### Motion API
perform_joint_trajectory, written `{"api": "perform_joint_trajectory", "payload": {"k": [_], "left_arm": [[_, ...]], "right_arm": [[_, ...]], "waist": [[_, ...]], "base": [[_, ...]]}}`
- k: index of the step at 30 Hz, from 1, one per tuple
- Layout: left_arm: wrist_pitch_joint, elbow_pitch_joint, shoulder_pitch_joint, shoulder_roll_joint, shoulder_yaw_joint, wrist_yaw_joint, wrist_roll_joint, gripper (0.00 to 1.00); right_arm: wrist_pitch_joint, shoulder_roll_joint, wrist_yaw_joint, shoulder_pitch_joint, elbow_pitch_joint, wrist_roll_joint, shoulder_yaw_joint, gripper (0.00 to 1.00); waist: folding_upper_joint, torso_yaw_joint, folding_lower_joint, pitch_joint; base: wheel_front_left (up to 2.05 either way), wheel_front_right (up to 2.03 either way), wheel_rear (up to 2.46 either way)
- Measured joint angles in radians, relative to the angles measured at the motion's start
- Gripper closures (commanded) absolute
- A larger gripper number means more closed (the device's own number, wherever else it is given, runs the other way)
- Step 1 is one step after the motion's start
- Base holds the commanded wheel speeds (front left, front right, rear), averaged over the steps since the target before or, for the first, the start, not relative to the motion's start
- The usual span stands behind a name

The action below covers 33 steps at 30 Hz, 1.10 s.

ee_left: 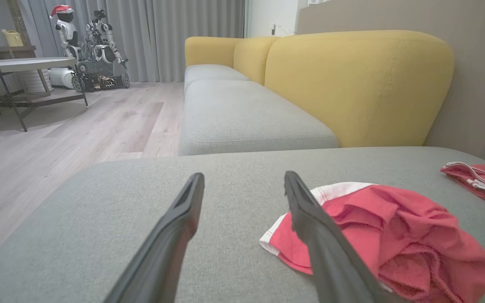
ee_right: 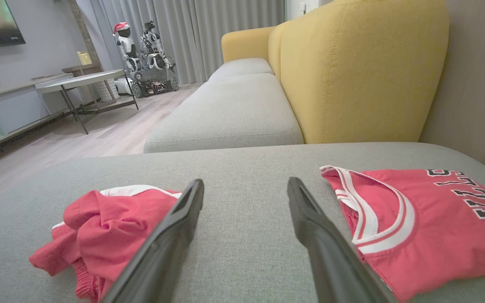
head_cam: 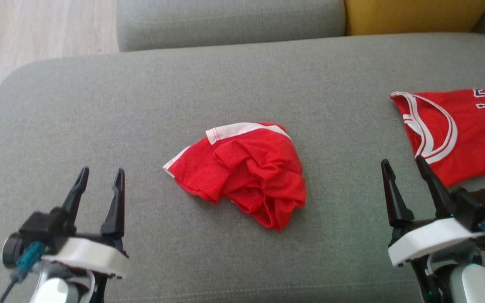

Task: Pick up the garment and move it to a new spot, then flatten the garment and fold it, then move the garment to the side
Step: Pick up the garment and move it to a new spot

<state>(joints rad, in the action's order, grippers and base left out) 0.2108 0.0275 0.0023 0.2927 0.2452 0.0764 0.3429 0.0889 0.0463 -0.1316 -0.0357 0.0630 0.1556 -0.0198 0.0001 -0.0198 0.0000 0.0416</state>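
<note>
Cushion (head_cam: 141, 105) grey, crumpled garment (head_cam: 242, 172) at centre | wood floor (head_cam: 36, 25) beyond | left pincer (head_cam: 102, 171), right pincer (head_cam: 402, 160) wide, empty

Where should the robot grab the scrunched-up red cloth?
Probably the white-trimmed corner of the garment, coming from the left with the open left gripper. That corner sticks out flat on the sofa, clear of the bunched folds, so it can pinch one edge rather than a thick wad.
</note>
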Motion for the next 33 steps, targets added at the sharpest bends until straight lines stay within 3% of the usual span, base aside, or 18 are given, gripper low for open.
{"api": "perform_joint_trajectory", "payload": {"k": [33], "left_arm": [[-0.038,-0.053,0.067,0.019,0.011,0.03,0.012,0.0]], "right_arm": [[0.035,0.0,0.0,-0.041,0.026,0.0,0.012,0.0]], "waist": [[0.0,-0.003,0.0,-0.033]], "base": [[0.0,0.0,0.0]]}}
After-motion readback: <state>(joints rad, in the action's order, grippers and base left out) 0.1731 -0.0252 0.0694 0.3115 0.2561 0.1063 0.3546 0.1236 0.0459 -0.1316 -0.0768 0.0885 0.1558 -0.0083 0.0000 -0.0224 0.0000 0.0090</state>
